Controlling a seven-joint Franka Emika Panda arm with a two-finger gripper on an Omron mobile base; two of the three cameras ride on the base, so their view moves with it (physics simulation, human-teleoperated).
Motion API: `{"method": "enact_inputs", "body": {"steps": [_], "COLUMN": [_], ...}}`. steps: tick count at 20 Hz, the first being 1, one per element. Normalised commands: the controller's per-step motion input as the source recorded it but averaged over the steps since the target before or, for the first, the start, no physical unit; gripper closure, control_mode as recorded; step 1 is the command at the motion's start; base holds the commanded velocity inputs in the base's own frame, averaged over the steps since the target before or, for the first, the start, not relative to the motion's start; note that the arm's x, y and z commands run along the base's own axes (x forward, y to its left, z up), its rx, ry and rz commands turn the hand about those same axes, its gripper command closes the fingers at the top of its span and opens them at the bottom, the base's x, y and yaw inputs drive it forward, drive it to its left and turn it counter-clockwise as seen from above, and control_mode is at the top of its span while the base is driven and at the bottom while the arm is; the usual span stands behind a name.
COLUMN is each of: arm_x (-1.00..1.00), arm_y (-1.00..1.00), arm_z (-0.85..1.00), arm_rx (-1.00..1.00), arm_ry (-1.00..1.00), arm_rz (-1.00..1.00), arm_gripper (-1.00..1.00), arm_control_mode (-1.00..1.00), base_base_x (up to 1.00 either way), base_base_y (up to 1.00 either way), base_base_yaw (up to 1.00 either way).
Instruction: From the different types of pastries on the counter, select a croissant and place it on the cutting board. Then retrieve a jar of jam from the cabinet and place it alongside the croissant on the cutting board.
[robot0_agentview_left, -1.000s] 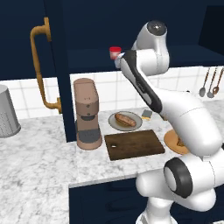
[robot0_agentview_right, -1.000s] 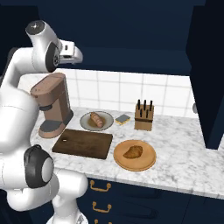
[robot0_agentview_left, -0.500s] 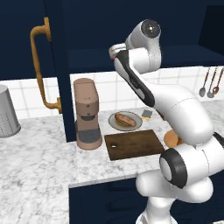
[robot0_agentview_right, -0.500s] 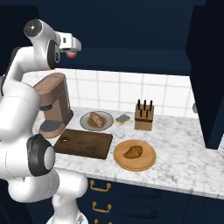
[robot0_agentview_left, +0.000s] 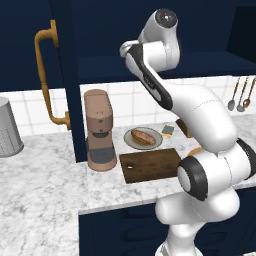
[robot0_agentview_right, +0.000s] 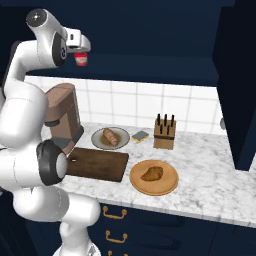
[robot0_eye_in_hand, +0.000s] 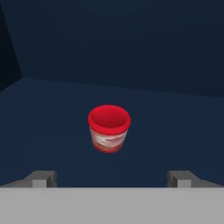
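While the cabinet (robot0_agentview_left: 70, 75) stood open above the worktop (robot0_agentview_right: 200, 165), the board (robot0_agentview_right: 97, 164) lay bare and the croissant (robot0_agentview_right: 151, 173) sat on the round plate (robot0_agentview_right: 170, 187) beside it, not yet on the board. Up on the cabinet shelf the jar (robot0_eye_in_hand: 109, 128) stood upright, centred just ahead of the claw (robot0_eye_in_hand: 111, 177), whose fingers were spread wide and touching nothing. It looked light, rigid and probably smooth-sided, so a grip across the body below the red lid seemed safest.
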Motion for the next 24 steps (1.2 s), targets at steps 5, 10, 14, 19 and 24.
{"method": "enact_inputs", "body": {"steps": [5, 10, 14, 19, 24], "arm_x": [0.18, 0.15, 0.25, 0.29, 0.19], "arm_y": [0.00, 0.00, 0.00, 0.00, 0.08], "arm_z": [-0.16, -0.29, -0.09, 0.00, 0.00], "arm_rx": [0.03, 0.00, 0.04, 0.04, 0.02], "arm_ry": [-0.02, -0.02, 0.00, 0.00, 0.00], "arm_rz": [0.00, 0.00, 0.00, 0.00, 0.00], "arm_gripper": [-1.00, -1.00, -1.00, -1.00, -1.00], "arm_control_mode": [-1.00, -1.00, -1.00, -1.00, -1.00], "base_base_x": [0.00, 0.00, 0.00, 0.00, 0.00], "base_base_y": [0.00, 0.00, 0.00, 0.00, 0.00], "base_base_yaw": [0.00, 0.00, 0.00, 0.00, 0.00]}}
